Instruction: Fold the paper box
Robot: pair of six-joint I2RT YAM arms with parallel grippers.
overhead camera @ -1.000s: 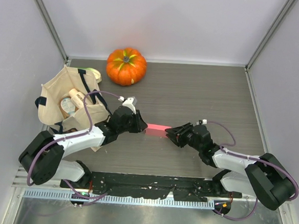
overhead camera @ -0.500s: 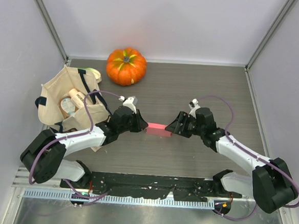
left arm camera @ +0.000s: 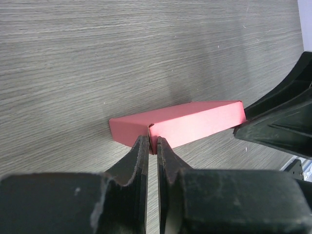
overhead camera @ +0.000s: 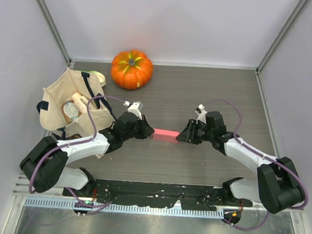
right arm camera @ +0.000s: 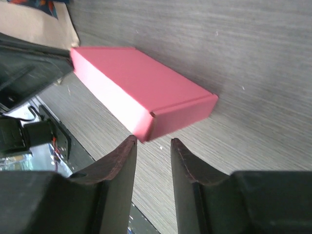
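The paper box (overhead camera: 165, 135) is a flat, closed pink-red box held above the dark wood table (overhead camera: 211, 94) between the two arms. My left gripper (overhead camera: 148, 131) is at its left end. In the left wrist view the box (left arm camera: 195, 121) has its near corner edge pinched between that gripper's (left arm camera: 152, 144) nearly closed fingers. My right gripper (overhead camera: 183, 135) is at the box's right end. In the right wrist view it (right arm camera: 152, 140) stands open with a clear gap, and the box's (right arm camera: 141, 83) near corner sits just beyond the fingertips, ungripped.
An orange pumpkin (overhead camera: 131, 68) sits at the back of the table. A beige tote bag (overhead camera: 65, 110) holding several items lies at the left, close to the left arm. Grey walls enclose the table on three sides. A black rail (overhead camera: 156, 192) runs along the near edge.
The right arm turned its wrist, staying near the box's right end. Its jaws opened wide, then narrowed partly. The left gripper tightened on the box.
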